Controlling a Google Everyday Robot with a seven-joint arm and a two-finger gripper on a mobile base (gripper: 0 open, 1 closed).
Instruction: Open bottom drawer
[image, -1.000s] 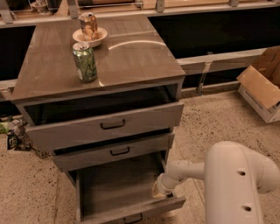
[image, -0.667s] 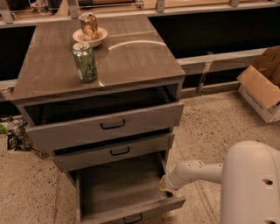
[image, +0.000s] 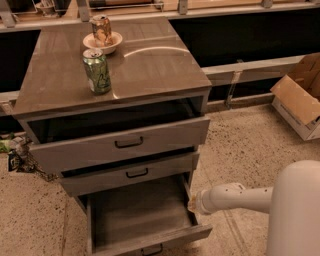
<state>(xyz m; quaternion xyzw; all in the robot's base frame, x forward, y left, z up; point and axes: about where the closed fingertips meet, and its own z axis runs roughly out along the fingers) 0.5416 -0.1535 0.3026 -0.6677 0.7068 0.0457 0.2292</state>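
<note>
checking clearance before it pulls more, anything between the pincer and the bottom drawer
Nothing visible. The pincer sits at the right-hand wall of the bottom drawer, which is already pulled well out. What lies ahead of the drawer's front is outside the view.

White pincer (image: 193, 203) nr grey-brown bottom drawer (image: 135, 212); green can (image: 97, 71); speckled floor (image: 240, 145).

Cabinet top (image: 150, 65): green can (image: 97, 71), bowl (image: 102, 44); gripper (image: 192, 203) beside bottom drawer (image: 137, 212)
</note>
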